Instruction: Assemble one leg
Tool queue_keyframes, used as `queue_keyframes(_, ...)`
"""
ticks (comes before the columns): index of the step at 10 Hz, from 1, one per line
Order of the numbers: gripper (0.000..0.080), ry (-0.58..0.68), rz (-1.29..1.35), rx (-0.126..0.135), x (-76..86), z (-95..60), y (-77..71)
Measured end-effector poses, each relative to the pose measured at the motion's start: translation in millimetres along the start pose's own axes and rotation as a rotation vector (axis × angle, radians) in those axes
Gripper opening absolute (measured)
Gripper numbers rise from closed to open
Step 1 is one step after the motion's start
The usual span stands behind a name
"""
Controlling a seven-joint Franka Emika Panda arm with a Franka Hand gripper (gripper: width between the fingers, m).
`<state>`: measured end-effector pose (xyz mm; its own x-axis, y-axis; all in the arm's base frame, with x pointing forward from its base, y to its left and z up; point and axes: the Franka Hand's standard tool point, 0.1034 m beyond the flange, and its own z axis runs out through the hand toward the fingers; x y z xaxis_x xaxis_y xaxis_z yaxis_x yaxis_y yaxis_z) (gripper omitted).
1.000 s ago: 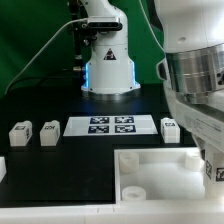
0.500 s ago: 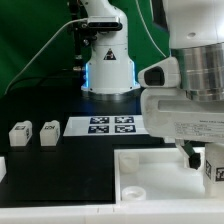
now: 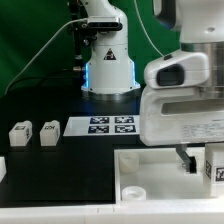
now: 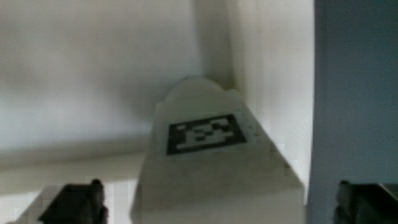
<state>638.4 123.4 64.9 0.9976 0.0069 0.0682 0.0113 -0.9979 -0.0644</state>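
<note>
A leg point(image 4: 214, 150), a stubby white block with a square tag, lies between my fingers in the wrist view, with a gap on each side. My gripper point(image 4: 217, 205) is open around it. In the exterior view the gripper point(image 3: 203, 163) hangs low at the right over the large white tray point(image 3: 150, 172), and the tagged leg point(image 3: 213, 166) shows at the right edge. Two more legs point(image 3: 20, 131) point(image 3: 49, 131) stand on the black table at the exterior view's left.
The marker board point(image 3: 110, 125) lies flat on the table in the middle. The arm's base point(image 3: 108, 65) stands behind it. The arm's white body point(image 3: 185, 100) fills the exterior view's right and hides what lies behind it.
The arm has turned its gripper in place. It now hides the leg that stood just right of the marker board. The two left legs have not moved.
</note>
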Motion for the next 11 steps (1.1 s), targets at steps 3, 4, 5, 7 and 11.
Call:
queue_keyframes(3,0.0387,-0.003,0.109,0.007,-0.9,1.1,0.0)
queue_keyframes(4,0.0387,-0.005,0.203,0.006,-1.5,1.4,0.5)
queue_keyframes(5,0.0300,-0.007,0.308,0.002,-1.9,2.0,3.6)
queue_keyframes(7,0.0300,-0.007,0.464,0.001,-1.9,2.1,4.9)
queue_keyframes(11,0.0300,-0.011,1.043,0.015,-2.7,2.4,9.3)
